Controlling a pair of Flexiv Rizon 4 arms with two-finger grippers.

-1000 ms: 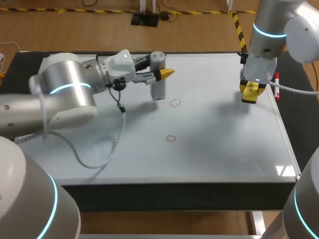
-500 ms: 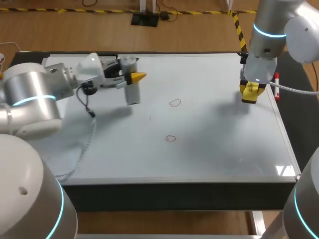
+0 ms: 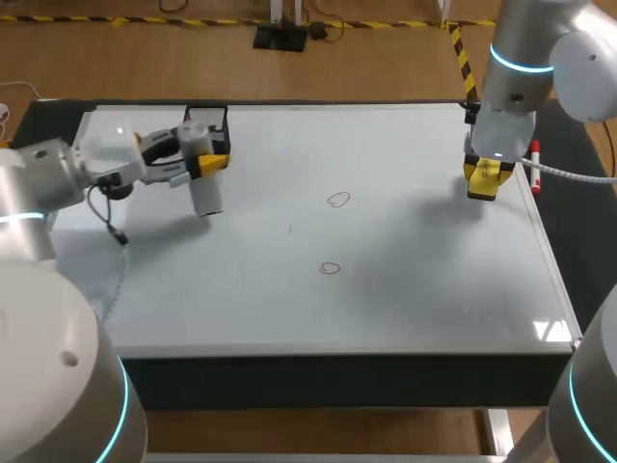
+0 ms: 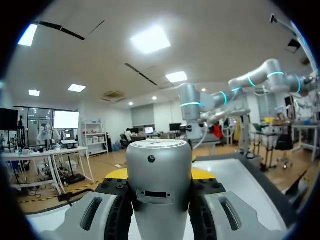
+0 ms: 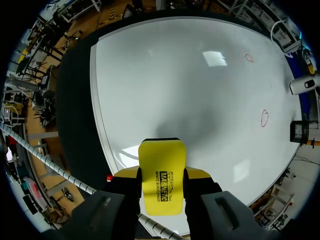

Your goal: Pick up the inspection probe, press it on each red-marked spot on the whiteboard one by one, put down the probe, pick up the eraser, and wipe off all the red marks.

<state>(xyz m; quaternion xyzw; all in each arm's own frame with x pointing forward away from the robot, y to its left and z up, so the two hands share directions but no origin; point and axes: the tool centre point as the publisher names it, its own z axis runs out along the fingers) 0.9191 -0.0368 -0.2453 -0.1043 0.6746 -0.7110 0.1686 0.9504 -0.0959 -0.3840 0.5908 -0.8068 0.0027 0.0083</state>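
The silver cylindrical probe [image 3: 203,189] hangs upright over the far left of the whiteboard [image 3: 405,289], and my left gripper [image 3: 212,163] is shut on it. In the left wrist view the probe [image 4: 159,165] fills the gap between the fingers [image 4: 116,210]. Two red circles [image 3: 336,200] [image 3: 330,268] are drawn near the board's middle. My right gripper [image 3: 482,181] is shut on the yellow eraser [image 3: 485,174] above the board's far right edge. The right wrist view shows the eraser [image 5: 161,182] clamped between the fingers, with both red circles [image 5: 264,117] [image 5: 248,57] far ahead.
A black mesh basket [image 3: 208,120] stands at the board's far left corner, just behind the probe. A white pen with a red cap [image 3: 535,160] lies off the right edge beside my right gripper. The board's dark frame [image 3: 337,371] runs along the front.
My left arm has carried the probe leftward across the board, from beside the upper red circle to in front of the basket. The right arm has stayed still.
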